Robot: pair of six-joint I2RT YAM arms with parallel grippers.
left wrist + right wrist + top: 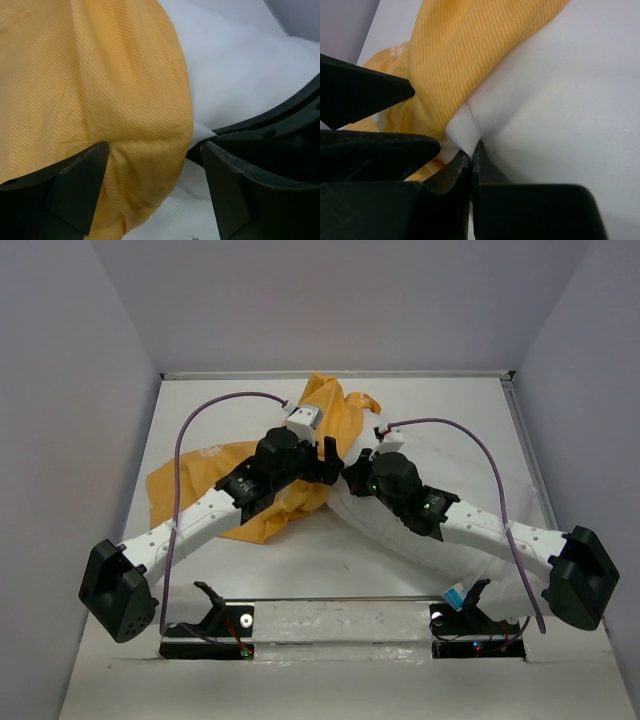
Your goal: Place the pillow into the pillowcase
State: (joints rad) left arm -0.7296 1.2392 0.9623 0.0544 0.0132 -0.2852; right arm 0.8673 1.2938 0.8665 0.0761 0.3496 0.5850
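Pinching pillow (560, 100) corner (right claw (471, 147)).

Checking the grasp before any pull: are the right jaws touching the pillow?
Touching. The right wrist view shows the right gripper, jaws shut, pinching a small fold of the white pillow beside the orange cloth.

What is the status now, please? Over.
Right gripper shut on pillow corner. Left gripper open, astride pillowcase fold. Pillow mostly outside pillowcase. Nothing else in the way.
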